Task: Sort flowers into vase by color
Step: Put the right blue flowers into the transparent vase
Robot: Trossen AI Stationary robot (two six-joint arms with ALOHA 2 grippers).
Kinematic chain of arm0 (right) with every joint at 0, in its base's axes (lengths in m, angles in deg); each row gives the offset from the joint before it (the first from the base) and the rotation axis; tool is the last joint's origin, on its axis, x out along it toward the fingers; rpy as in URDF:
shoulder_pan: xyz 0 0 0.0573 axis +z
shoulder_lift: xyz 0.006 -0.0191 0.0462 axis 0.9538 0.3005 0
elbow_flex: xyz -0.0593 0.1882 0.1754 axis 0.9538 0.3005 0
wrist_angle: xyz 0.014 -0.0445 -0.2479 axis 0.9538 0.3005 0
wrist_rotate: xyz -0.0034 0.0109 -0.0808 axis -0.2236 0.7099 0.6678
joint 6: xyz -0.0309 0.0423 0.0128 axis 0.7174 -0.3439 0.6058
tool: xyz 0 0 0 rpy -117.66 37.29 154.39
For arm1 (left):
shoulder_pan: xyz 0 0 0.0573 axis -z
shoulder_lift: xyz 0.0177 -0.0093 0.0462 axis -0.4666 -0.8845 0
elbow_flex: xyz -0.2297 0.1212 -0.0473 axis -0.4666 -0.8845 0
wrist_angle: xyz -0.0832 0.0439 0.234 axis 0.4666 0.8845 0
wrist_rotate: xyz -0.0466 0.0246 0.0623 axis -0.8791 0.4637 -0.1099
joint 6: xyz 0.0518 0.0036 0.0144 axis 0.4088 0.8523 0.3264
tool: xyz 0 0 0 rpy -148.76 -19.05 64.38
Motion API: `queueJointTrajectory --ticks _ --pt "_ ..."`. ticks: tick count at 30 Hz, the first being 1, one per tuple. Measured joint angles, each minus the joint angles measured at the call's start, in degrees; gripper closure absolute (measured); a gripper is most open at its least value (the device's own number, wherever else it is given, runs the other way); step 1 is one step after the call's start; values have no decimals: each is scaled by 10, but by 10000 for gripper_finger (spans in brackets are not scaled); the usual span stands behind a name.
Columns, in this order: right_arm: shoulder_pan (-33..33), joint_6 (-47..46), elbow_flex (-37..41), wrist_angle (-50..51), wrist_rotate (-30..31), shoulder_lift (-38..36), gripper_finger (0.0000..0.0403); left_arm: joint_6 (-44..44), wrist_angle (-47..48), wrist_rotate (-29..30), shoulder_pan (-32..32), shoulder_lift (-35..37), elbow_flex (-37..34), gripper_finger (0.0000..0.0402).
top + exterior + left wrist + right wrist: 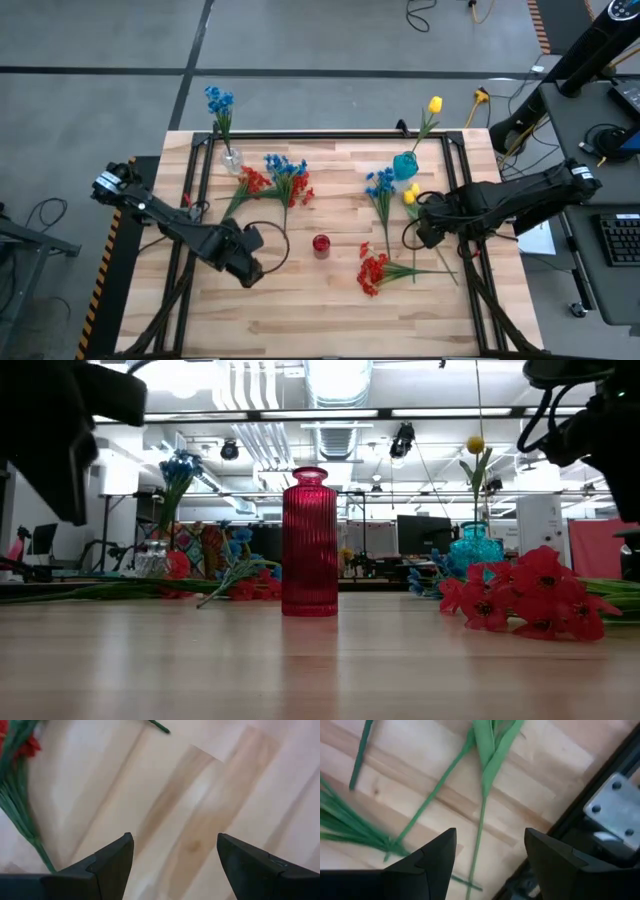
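Both grippers are spread and carry nothing. The left gripper (250, 268) hangs over bare worktop (300, 310) near the front left, just beside the red vase (321, 244). The right gripper (428, 222) hangs over the stems on the right side; its wrist view shows thin green stems (445, 780) crossing one another directly under the spread jaws.

Flower locations:
- One blue sprig (219, 102) stands in the clear vase (232, 158) at the rear left.
- One yellow bud (435, 104) stands in the teal vase (405, 165) at the rear right.
- A mixed red and blue bunch (275, 180) lies loose at the centre left.
- A blue sprig (380, 182) and a yellow bud (410, 197) lie just beside the right gripper.
- A red cluster (373, 270) lies at the front right.
- The red vase is empty.

Hazards, as a judgement from this layout:
- Crossed stems. A closing gripper is likely to pinch two stems of different colours at once, which places the wrong flower in a vase.
- Thin stems lying flat. The fingertips may close above a stem and miss it, or scrape the worktop.
- Tall, narrow vases. A long stem that swings during transport, or a descending arm, can tip a vase, most readily the red vase beside the left gripper.
- Narrow necks. A stem tip that arrives off centre may catch the rim and bend.
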Motion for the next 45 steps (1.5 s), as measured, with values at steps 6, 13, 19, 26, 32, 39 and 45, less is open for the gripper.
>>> queueJointTrajectory --ticks 6,13,19,26,32,39,45 --pt "0 22 0 -83 16 24 177 -26 -3 31 30 0 4 134" --pt "0 39 0 -155 17 79 177 -26 -12 63 32 0 5 134" --pt "0 70 0 -235 43 132 177 -26 -16 94 32 0 5 134" --pt "-15 101 0 -313 74 186 177 -26 -18 109 32 0 5 134" --pt "-43 131 0 -355 95 238 177 -26 -20 111 32 0 5 134" --pt "-74 163 0 -408 97 295 177 -24 -20 121 32 0 5 134" --pt "-89 171 -2 -426 107 329 192 6 -51 153 35 0 5 134"
